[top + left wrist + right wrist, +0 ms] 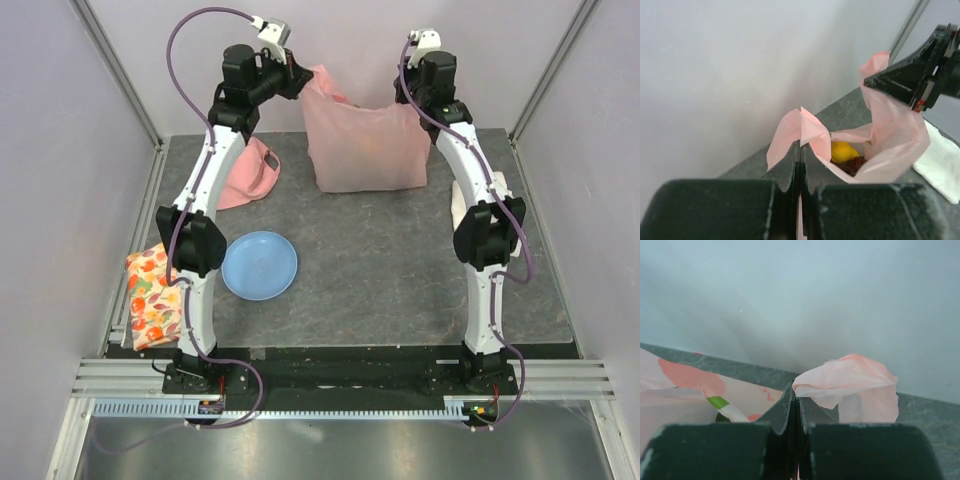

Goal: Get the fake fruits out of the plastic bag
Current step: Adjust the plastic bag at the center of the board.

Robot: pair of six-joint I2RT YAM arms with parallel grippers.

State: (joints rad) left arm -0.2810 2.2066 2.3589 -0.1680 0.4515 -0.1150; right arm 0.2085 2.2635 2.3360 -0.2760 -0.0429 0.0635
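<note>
The translucent pink plastic bag [365,145] stands at the back of the table, stretched between both grippers. My left gripper [300,78] is shut on its left top edge; in the left wrist view [800,145] the film [790,131] is pinched between the jaws. Inside the open mouth I see a yellow lemon [842,151] and a dark red fruit [857,164]. The other fruits are hidden. My right gripper [408,95] is shut on the right top edge, and also shows in the left wrist view [890,82]. The right wrist view [796,399] shows bunched film [850,380] at its jaws.
A blue plate [260,265] lies at the near left. A pink cap [245,175] lies left of the bag. A floral cloth [150,295] is at the left edge. A white cloth [505,195] lies by the right arm. Walls close in on three sides.
</note>
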